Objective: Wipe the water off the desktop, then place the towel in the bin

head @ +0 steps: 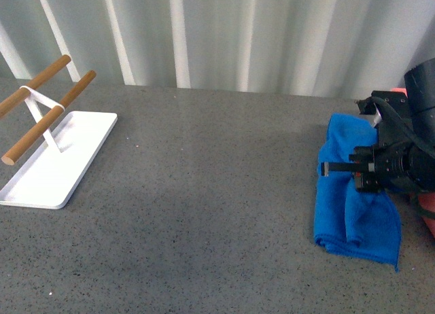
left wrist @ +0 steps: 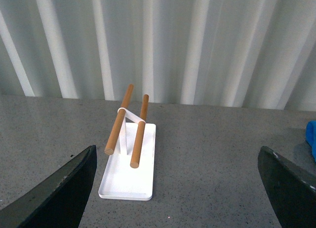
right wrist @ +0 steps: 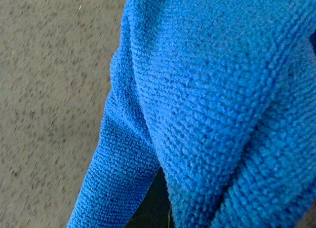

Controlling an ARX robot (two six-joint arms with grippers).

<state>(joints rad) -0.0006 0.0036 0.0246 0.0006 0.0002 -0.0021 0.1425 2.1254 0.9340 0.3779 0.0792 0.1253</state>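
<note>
Right tool point(head: 336, 168): low over the towel point(head: 353, 225), pointing toward the robot's left. It is gripping the towel.
Left tool point(left wrist: 176, 151): spread wide, released, holding nothing. It faces the white tray with wooden rails point(left wrist: 127, 181).
Towel position: loosely folded on the surface point(head: 204, 192) at the robot's right, directly beneath the right tool.
Towel long axis: near-to-far.
Nearer arm: right.
Bin point(head: 429, 222): salmon-pink edge just beside the towel, far right.

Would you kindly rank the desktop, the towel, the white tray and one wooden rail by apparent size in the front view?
1. desktop, by far the largest
2. towel, even though it is partly hidden
3. white tray
4. wooden rail, clearly the smallest
</note>
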